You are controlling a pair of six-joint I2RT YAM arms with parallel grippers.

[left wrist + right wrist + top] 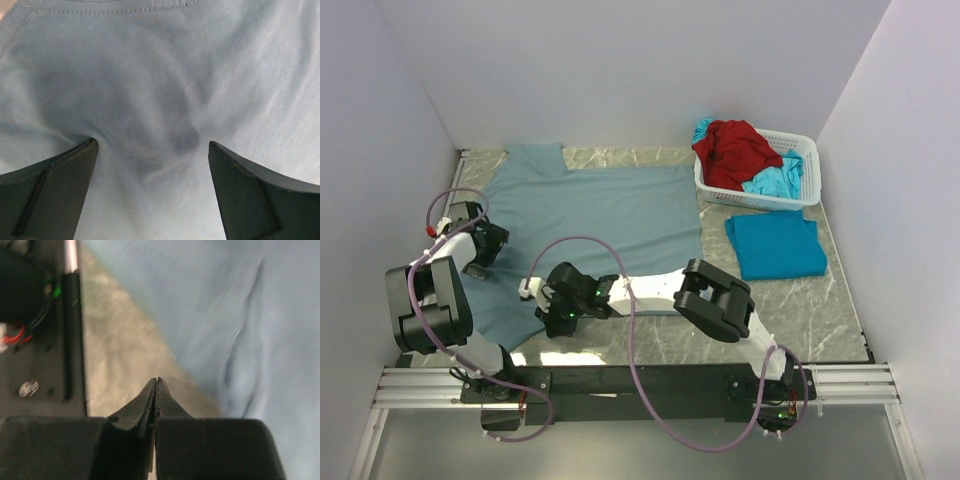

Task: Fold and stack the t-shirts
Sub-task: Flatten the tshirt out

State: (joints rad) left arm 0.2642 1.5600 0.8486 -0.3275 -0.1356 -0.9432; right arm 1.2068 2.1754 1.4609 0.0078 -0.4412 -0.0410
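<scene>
A large grey-blue t-shirt (595, 215) lies spread flat across the table's left and middle. My left gripper (480, 252) hovers at its left side. In the left wrist view this gripper (152, 150) is open, its dark fingers (250, 190) straddling dimpled cloth (150, 75). My right gripper (548, 312) sits at the shirt's near edge. In the right wrist view it (156, 381) is shut, tips together over marble, with the shirt's edge (240, 315) just to the right and no cloth visible between the tips. A folded turquoise t-shirt (775, 245) lies at the right.
A white lattice basket (800, 165) at the back right holds a crumpled red shirt (735, 150) and turquoise cloth (775, 182). White walls close in the left, back and right. The arms' mounting rail (640, 380) runs along the near edge.
</scene>
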